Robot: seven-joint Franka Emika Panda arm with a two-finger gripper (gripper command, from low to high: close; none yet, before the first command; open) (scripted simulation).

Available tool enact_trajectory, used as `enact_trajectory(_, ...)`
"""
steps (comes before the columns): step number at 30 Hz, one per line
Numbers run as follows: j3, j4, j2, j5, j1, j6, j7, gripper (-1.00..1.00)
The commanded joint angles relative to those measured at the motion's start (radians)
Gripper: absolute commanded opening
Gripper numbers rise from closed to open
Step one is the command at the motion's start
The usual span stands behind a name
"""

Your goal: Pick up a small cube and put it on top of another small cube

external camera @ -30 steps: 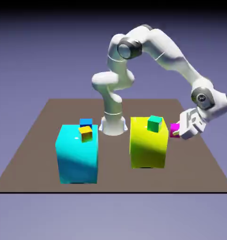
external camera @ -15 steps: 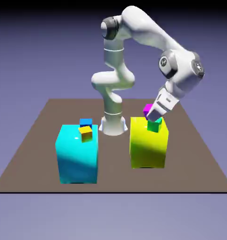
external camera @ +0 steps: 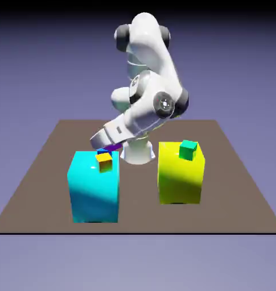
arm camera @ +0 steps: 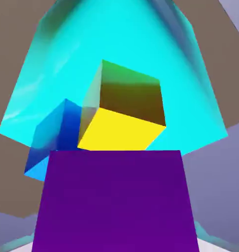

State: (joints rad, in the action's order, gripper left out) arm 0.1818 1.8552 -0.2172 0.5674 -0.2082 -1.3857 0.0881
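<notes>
Holding the magenta cube [arm camera: 115,202] in the claw [external camera: 100,142], jaws closed on it. Arm [external camera: 154,62] is folded in front of its base, forearm swung toward the exterior view's left, hand tilted well off vertical (nearly lying over, honestly). Blue cube [external camera: 102,152] sits just below the claw in the exterior view, partly hidden; can't tell if the cubes touch. Yellow-orange cube [external camera: 104,162] and cyan block [external camera: 94,190] also show below the claw; yellow block [external camera: 180,176] with green cube [external camera: 188,150] is well off to the exterior view's right.
</notes>
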Motion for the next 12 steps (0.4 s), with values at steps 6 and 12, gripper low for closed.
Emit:
enact_trajectory(6,0.042,0.109,0.020,0.011,-0.007,-0.094,0.021,1.00)
enact_trajectory(12,-0.028,-0.072,-0.013,-0.005,0.005,0.061,-0.014,1.00)
